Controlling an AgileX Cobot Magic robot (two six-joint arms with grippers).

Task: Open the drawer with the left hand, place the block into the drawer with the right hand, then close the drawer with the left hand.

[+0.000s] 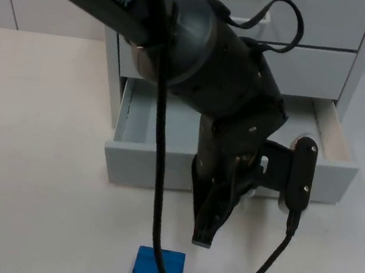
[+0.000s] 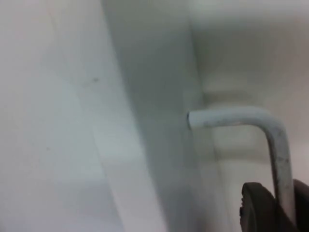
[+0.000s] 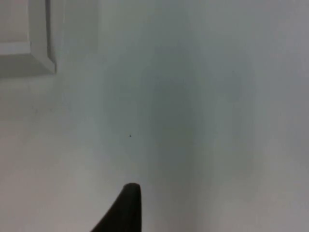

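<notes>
The bottom drawer (image 1: 140, 163) of the pale grey cabinet (image 1: 314, 67) is pulled out, and what I can see of its inside holds nothing. My left gripper (image 1: 211, 230) hangs down in front of the drawer's front panel. In the left wrist view its black fingertips (image 2: 256, 210) sit on either side of the white bent handle (image 2: 270, 130), nearly shut but now opening. A blue block (image 1: 158, 270) lies on the table in front of the drawer, just beyond the left gripper's tip. My right gripper (image 3: 125, 208) hovers over bare white table near a cabinet corner (image 3: 41, 55).
The left arm (image 1: 199, 52) covers the middle of the drawer and much of the cabinet front. White table (image 1: 33, 158) stretches to the left of the cabinet and in front of it.
</notes>
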